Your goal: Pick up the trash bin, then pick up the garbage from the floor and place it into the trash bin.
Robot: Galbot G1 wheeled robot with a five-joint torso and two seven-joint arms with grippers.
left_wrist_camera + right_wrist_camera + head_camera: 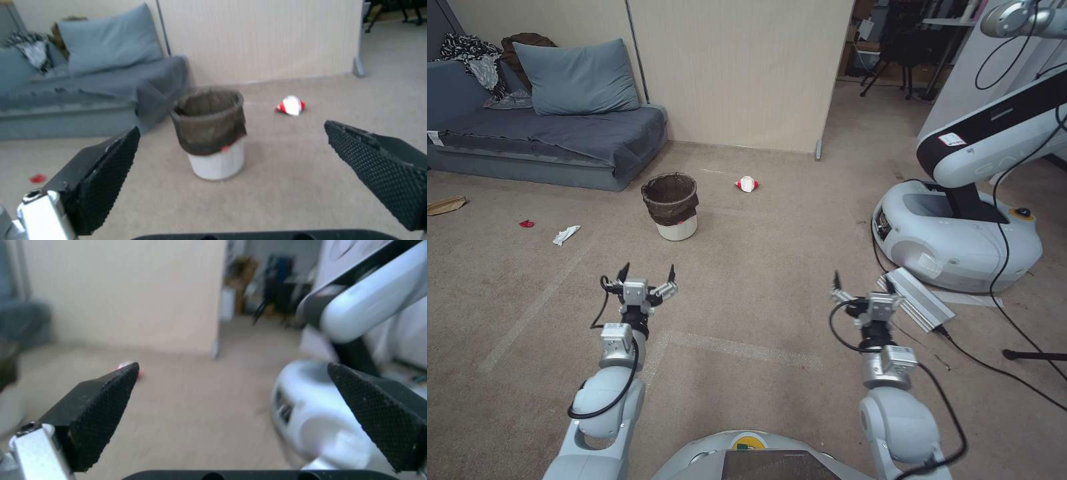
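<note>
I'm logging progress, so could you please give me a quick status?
Left gripper and right gripper open, empty, held out low. Trash bin upright on carpet ahead, untouched. Path to it clear.

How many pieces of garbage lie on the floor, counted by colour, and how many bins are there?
Red-and-white carton: 1
White tissue wad: 1
Red scrap: 1
Brown paper bag: 1
Trash bin: 1
Total: 5

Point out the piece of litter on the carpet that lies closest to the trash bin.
The red-and-white carton, just beyond the trash bin. The tissue wad, red scrap and brown paper bag lie farther away.
</note>
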